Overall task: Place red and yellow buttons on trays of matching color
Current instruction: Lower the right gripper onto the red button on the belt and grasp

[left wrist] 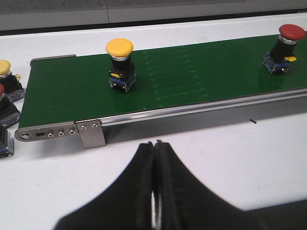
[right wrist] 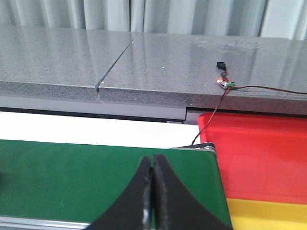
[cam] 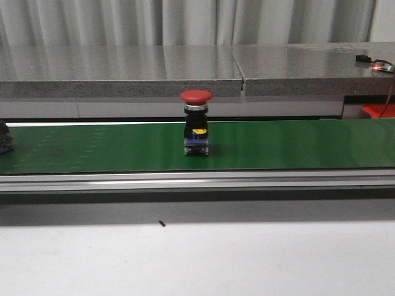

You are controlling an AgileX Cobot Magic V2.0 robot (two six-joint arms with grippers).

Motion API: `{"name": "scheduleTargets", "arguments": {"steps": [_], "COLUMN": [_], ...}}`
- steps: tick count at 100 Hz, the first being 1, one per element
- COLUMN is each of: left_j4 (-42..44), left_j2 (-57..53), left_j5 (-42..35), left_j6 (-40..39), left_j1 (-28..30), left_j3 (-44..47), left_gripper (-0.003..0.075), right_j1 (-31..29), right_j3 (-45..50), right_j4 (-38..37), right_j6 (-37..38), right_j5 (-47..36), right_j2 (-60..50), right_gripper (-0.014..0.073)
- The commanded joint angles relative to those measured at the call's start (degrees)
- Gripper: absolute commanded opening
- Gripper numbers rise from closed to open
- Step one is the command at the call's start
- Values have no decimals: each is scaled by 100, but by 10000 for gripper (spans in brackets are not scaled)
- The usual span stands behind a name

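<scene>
Left gripper (left wrist: 154, 191) closed, empty; red button (cam: 196, 123) upright, mushroom-capped.

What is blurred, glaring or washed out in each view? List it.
Front view: soft overall, the red mushroom-head push button slightly fuzzy, the grey stone ledge carrying pale reflections. Left wrist view: sharpest; the shut black left pincer is close and dark. Right wrist view: the red plastic tray oversaturated, the shut black right pincer blurred.

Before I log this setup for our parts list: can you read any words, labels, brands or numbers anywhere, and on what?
No legible text in any view.
Red button: its yellow label is too small and blurred to read.
Yellow button: its yellow sticker is likewise unreadable.
Green belt, red tray: no markings visible.
</scene>
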Motion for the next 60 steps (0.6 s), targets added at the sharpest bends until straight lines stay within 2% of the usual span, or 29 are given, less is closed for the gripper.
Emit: {"name": "scheduleTargets", "arguments": {"steps": [1, 14, 50, 60], "left_j4": [-85, -85, -85, -85], "left_j2": [58, 58, 58, 58], "left_j5": [-359, -359, -359, -359], "left_j6": [-10, -10, -10, -10], "left_j1": [-31, -31, -31, -31], "left_j3": [-130, -130, -130, -130], "left_gripper": [-20, -20, -20, -20], "right_j1": [87, 394, 1822, 2078], "right_j3": [-545, -1182, -2957, -3509], "right_j4": [47, 47, 47, 52], "right_j6": [5, 5, 5, 5], "right_j5": [-345, 39, 1541, 2020], "right_j2": [605, 1483, 3791, 4375], "right_gripper": [-58, -52, -42, 24]}}
